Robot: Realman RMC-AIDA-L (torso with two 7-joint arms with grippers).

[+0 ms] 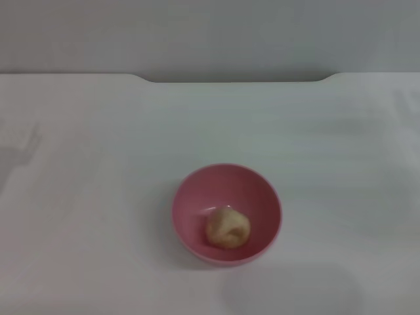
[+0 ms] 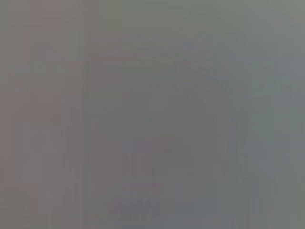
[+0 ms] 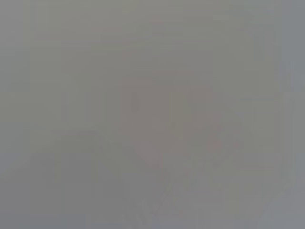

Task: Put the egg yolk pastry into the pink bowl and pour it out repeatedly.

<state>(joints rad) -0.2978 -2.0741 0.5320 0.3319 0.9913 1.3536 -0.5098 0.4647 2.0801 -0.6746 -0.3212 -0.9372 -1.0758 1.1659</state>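
An egg yolk pastry [image 1: 228, 227] sits inside the pink bowl [image 1: 190, 197], resting on the bowl's floor slightly toward its near side, as the bowl stands upright on the white table [image 1: 92, 197], slightly near of centre in the head view. Neither the left gripper nor the right gripper appears in that view, and both wrist views show only a featureless grey field, perhaps bare table surface, so whether either pincer is apart or together cannot be told. With no pincer in sight, the pastry's position relative to one cannot be fixed beyond this: nothing is touching or beside the bowl, and both arms are out of the frame. The next step, judging from the task, is likely to be a pour, and that carries the main risks. The smooth, plain rim may slip in a pinch grip as the bowl tilts. The roundish pastry may roll off across the table once tipped out, possibly beyond easy reach. A gripper coming down too close could also nudge the light bowl aside.
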